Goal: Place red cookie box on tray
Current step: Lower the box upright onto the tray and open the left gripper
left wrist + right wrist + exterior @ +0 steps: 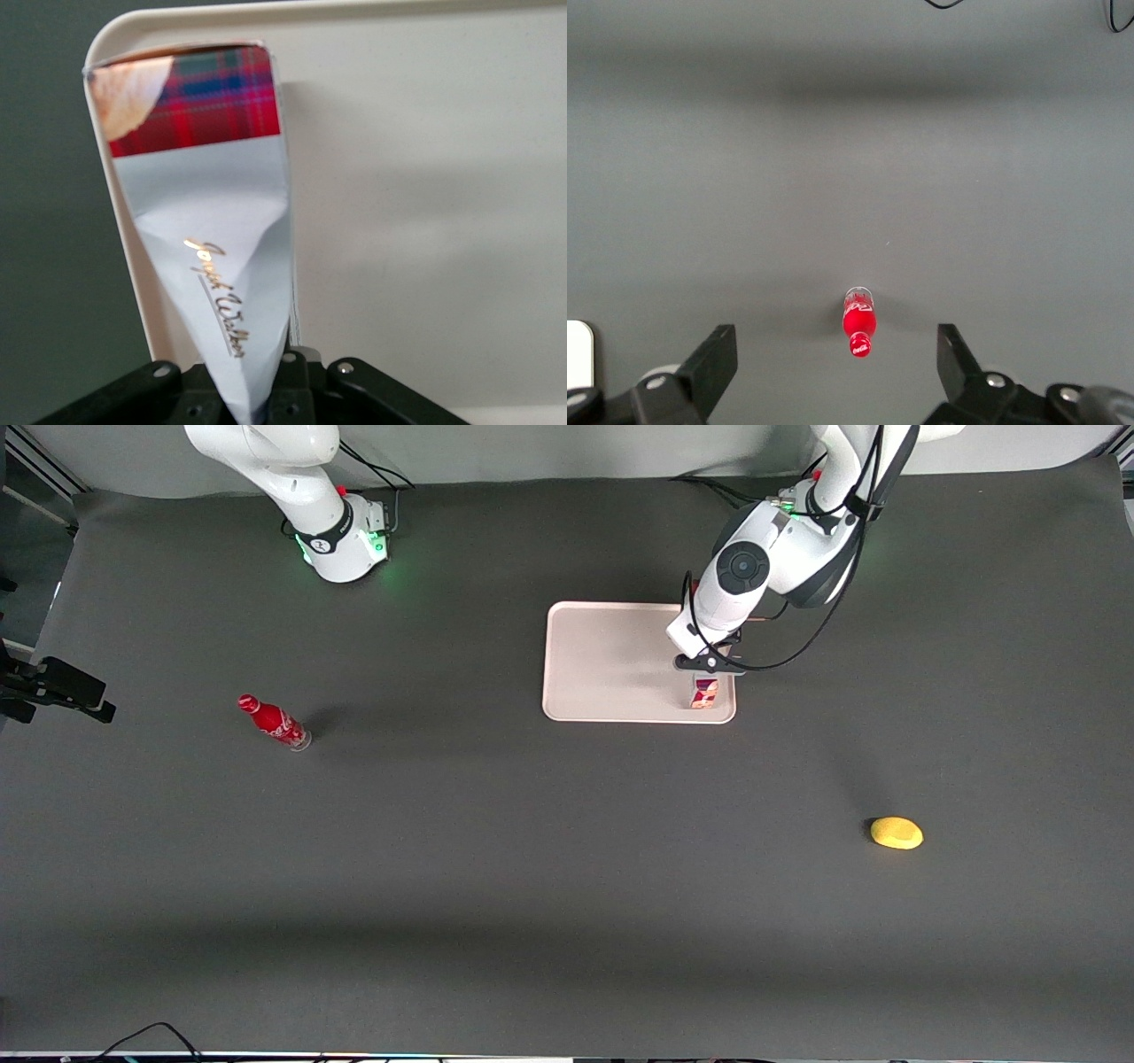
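Left wrist view shows the gripper (257, 394) pinched tight on the red cookie box (208, 230), creasing its white panel. Front view puts them over the tray (611, 664), toward its five o'clock corner.

The left arm reaches down, its gripper (706, 669) pointing downward, fingers pinched together.

Red cookie box (208, 221): creased cardboard, glossy gold script. Tray (602, 664): smooth matt plastic. Desk (532, 850): dull dark matting. Hand (257, 398), clamping box: black plastic.
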{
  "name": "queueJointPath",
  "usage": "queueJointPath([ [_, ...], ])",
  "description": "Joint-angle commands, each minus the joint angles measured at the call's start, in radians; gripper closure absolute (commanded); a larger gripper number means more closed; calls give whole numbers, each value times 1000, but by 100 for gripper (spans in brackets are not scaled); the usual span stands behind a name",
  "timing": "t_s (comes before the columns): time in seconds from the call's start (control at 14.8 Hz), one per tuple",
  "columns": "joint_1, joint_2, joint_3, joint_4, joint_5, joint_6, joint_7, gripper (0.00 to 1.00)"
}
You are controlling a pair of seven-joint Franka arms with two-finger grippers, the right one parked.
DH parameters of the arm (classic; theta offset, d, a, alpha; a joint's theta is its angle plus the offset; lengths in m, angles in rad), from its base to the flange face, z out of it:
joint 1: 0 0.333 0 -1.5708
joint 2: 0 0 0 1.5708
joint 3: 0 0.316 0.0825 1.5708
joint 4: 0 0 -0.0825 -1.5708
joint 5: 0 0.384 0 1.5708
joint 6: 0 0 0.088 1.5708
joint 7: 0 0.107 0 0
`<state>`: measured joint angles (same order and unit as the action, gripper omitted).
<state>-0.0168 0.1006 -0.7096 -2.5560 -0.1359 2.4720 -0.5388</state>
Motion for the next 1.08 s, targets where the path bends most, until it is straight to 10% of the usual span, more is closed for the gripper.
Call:
queueJointPath([
  [0.0,3,13,-1,-35,13,65,8,100],
  [0.27,3,33,-1,-36,13,73,8,100],
  [0.4,4,37,2,-33,12,73,6,66],
  [0.54,4,37,4,-32,12,73,6,10],
  [1.01,4,48,18,-20,12,70,6,0],
])
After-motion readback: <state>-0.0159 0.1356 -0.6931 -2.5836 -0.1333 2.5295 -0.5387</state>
